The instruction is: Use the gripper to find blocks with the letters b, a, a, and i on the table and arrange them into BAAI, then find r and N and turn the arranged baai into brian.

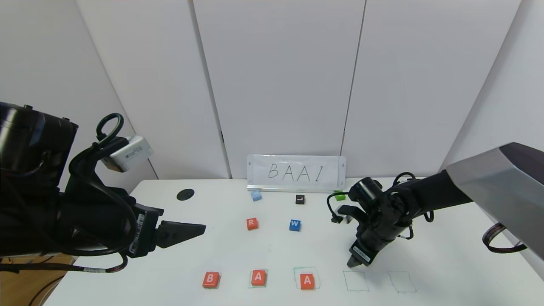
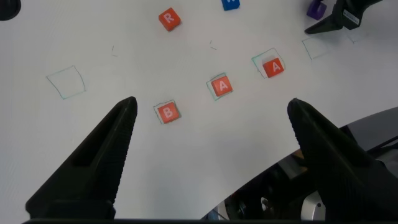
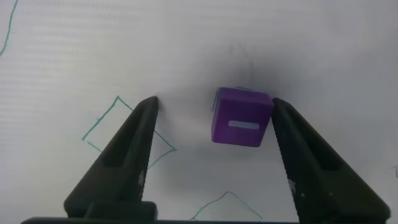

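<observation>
- White worktop (image 1: 425,259) standing before pale wall panels, carrying faint green hand-drawn squares; a sign reading BAAI (image 1: 296,172) leaning at its far edge, a black disc (image 1: 185,194) lying far left.
- Orange-red B block (image 1: 211,279), first A block (image 1: 258,277) and second A block (image 1: 307,281) sitting in a near row, left to right; two drawn squares beyond the second A standing unfilled.
- Orange-red R block (image 1: 252,223) and blue W block (image 1: 295,225) lying mid-worktop; light blue block (image 1: 256,195), black L block (image 1: 300,199) and green block (image 1: 339,195) lying nearer the sign.
- Right pincer (image 1: 356,262) reaching down just behind the fourth square, fingers part-open, straddling the purple I block (image 3: 241,117); one finger touching or nearly touching the block, the other well apart, so no grip showing.
- Left pincer (image 1: 199,229) hovering above the worktop's left side, spreading wide, carrying nothing.
</observation>
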{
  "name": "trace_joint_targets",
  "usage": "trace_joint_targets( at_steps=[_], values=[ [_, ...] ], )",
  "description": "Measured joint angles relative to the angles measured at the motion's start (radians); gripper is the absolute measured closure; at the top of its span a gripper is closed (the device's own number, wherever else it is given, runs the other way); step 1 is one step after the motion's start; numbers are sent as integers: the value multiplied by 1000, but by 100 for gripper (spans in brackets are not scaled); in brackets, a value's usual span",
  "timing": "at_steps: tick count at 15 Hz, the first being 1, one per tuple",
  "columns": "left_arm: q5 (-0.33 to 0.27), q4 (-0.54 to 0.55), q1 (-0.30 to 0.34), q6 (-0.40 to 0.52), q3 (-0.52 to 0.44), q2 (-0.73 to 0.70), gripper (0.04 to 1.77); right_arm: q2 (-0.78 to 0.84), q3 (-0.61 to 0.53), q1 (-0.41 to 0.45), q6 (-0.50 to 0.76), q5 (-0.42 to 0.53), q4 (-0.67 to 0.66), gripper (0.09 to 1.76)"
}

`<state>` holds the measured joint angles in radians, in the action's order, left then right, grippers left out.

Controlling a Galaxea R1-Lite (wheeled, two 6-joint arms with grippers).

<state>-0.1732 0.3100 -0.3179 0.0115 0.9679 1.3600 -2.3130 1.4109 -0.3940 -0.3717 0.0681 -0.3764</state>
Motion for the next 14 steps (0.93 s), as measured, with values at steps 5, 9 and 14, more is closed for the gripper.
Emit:
trace_joint_targets(
  at_steps=[5, 9, 14],
  values=[
    [20, 0, -17, 0, -7, 3, 9, 2, -1, -2, 0, 2, -5, 127],
    [20, 0, -21, 0, -9, 6, 9, 9, -5, -3, -5, 2, -8, 132],
    [20, 0, -21, 0, -10, 8, 9, 12, -6, -4, -11, 2, -8, 132]
  ],
)
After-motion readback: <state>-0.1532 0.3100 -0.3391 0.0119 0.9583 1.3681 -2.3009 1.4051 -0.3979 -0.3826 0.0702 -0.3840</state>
